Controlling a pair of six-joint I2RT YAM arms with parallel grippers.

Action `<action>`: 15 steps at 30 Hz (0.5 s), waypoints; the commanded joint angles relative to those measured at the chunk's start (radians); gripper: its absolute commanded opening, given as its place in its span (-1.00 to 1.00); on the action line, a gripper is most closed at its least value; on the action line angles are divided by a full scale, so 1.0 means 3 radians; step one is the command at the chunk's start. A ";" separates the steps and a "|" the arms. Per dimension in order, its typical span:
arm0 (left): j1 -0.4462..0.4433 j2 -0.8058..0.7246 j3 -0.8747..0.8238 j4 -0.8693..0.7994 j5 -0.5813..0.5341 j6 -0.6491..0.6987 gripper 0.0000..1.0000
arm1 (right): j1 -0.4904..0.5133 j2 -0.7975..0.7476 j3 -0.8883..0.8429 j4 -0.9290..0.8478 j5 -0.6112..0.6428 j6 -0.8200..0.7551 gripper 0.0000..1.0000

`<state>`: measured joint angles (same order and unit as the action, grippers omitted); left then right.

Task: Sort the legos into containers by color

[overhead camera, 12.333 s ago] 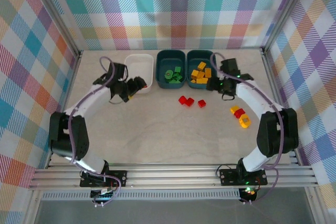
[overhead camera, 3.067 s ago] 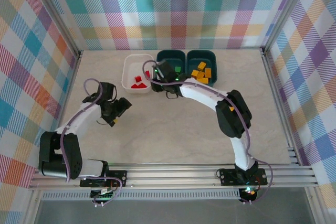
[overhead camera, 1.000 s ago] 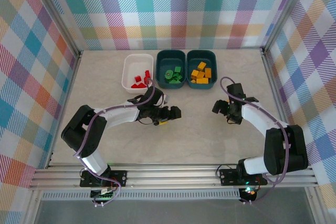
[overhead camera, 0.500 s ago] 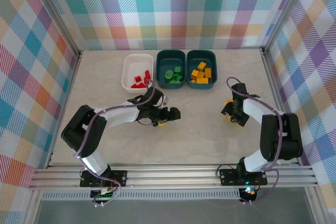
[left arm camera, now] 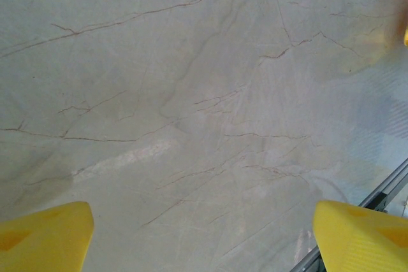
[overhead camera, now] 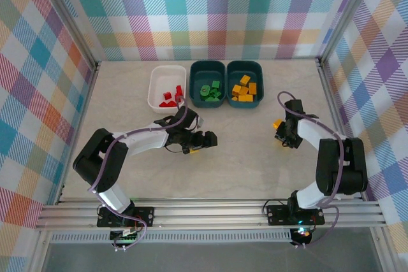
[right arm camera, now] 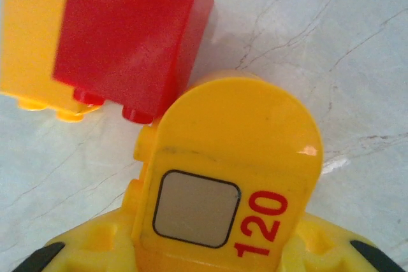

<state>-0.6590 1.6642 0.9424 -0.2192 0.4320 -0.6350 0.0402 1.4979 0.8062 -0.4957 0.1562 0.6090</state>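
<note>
Yellow lego [right arm camera: 229,176] marked 120 between right jaws, grip unclear; red lego [right arm camera: 131,36] just beyond. Left jaws spread wide.

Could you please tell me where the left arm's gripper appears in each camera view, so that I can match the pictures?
Top external: the left arm's black two-finger gripper lies mid-table, pointing right, nearer the arm bases than the middle dark teal plastic tub.
Left wrist: the gripper shows as two yellow fingertips in the bottom corners, jaws wide apart.
Shared landmark: the pale marble-veined tabletop, seen beyond the fingertips in the wrist view.
</note>
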 commanded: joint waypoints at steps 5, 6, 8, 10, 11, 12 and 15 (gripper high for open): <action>-0.0018 -0.0146 0.0095 -0.0097 -0.0158 -0.0016 0.77 | 0.0044 -0.0741 -0.0005 -0.0301 -0.0223 0.0048 -0.44; 0.0000 -0.0168 0.0100 -0.0104 -0.0179 -0.0023 0.77 | 0.0076 -0.0815 0.0020 -0.0340 -0.0244 0.0055 -0.44; 0.0073 -0.0201 0.0100 -0.0101 -0.0185 -0.0069 0.77 | 0.0225 -0.0869 0.0129 -0.0382 -0.0248 0.0062 -0.44; 0.0211 -0.0229 0.0077 -0.0038 -0.0144 -0.0150 0.77 | 0.0446 -0.0785 0.0319 -0.0326 -0.0246 0.0039 -0.43; 0.0315 -0.0241 0.0057 0.0008 -0.0121 -0.0211 0.78 | 0.0552 -0.0682 0.0443 -0.0242 -0.0274 0.0005 -0.43; 0.0437 -0.0259 0.0014 0.0082 -0.0069 -0.0291 0.77 | 0.0643 -0.0516 0.0585 -0.0123 -0.0342 -0.0047 -0.42; 0.0856 -0.0294 -0.0183 0.0497 0.0217 -0.0590 0.78 | 0.0836 0.0065 0.1049 0.0174 -0.0390 -0.0149 -0.41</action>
<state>-0.4988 1.6100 0.9337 -0.1787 0.4313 -0.7151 0.2504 1.3956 1.0233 -0.5549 0.0731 0.6044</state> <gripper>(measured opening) 0.889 0.340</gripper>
